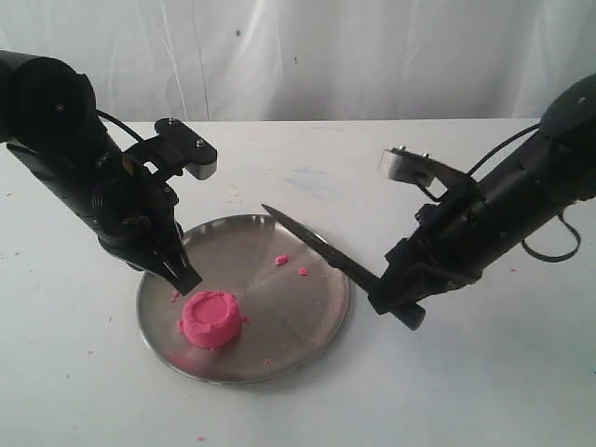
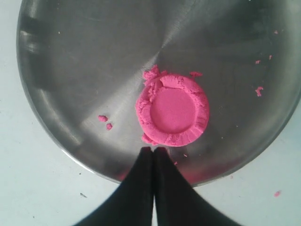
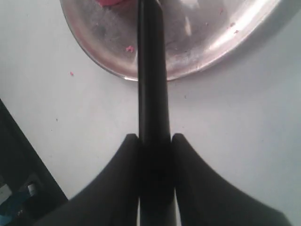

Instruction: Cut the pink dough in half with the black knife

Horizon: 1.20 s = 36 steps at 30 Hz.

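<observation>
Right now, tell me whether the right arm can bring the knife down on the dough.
Probably yes: the right hand grips the black knife over the plate, nothing between blade and pink dough.

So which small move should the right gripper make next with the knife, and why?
Probably swing the slim black knife toward the whole round pink dough puck. The right gripper already clamps its handle, but the blade hangs over the round steel plate's far side, away from the dough.
</observation>
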Each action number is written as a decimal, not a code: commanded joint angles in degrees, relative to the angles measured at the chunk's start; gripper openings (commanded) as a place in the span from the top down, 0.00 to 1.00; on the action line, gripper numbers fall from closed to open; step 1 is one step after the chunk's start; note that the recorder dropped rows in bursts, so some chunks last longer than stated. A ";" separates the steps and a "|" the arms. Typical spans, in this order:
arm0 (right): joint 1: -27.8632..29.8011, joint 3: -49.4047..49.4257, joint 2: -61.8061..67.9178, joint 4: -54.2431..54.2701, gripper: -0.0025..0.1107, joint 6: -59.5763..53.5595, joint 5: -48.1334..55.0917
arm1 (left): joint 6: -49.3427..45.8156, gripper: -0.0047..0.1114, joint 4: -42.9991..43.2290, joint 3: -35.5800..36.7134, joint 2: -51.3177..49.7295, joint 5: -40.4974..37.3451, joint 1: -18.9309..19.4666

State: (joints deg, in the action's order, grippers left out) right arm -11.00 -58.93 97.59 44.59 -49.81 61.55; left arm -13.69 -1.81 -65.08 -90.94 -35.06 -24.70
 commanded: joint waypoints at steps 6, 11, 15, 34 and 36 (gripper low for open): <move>-11.52 7.90 -16.78 -20.58 0.98 20.97 -20.99 | -2.71 0.95 -1.09 2.30 -0.68 1.06 0.06; -12.01 11.20 -15.66 -22.14 0.98 28.85 -35.88 | -3.82 0.95 -1.09 6.79 -1.68 -2.31 0.06; -12.01 11.02 -9.81 -18.07 0.98 29.43 -36.49 | -4.27 0.95 -2.03 12.50 -1.82 8.65 0.06; -12.01 9.31 -9.60 -15.84 0.98 29.14 -34.85 | -10.51 0.96 -15.76 10.67 -7.91 11.56 0.06; -12.01 8.73 -9.60 -15.38 0.98 29.14 -34.04 | -10.51 0.96 -15.76 10.34 -8.41 14.06 0.06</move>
State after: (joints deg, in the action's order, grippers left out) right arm -22.93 -49.50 88.29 28.37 -20.60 27.17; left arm -24.02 -17.09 -54.37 -99.15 -22.82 -24.70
